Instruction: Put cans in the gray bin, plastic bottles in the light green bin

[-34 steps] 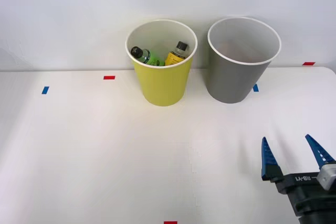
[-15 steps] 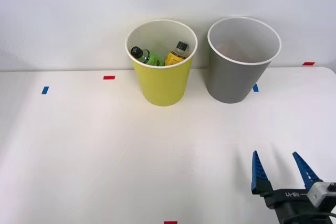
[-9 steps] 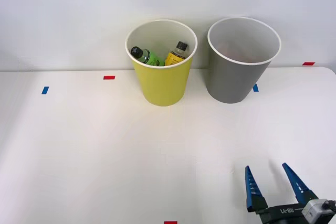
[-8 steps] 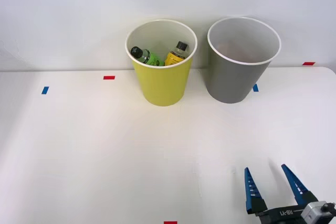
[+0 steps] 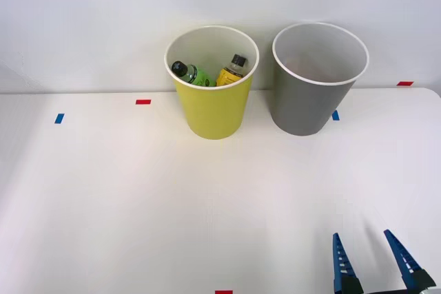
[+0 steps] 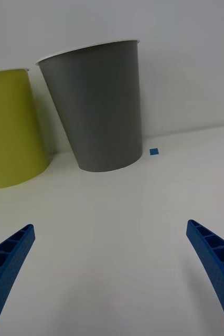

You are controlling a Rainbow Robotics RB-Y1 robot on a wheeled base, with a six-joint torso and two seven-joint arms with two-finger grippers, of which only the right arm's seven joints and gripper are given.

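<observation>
Right pincer (image 5: 375, 261): 2 blue ribbed fingers (image 6: 215, 265).

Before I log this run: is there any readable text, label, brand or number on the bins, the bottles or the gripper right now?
None can be read.
Green bottle and yellow-orange bottle in the light green bin: any label print is too small to read.
Gray bin: plain, no marking.
Right gripper: blue fingers bear no lettering.

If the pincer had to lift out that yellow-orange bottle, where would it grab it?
Probably at the black cap and neck, coming from straight above. The yellow-orange bottle leans inside the light green bin, whose tall wall blocks its sides, so the top end is what lies exposed.
</observation>
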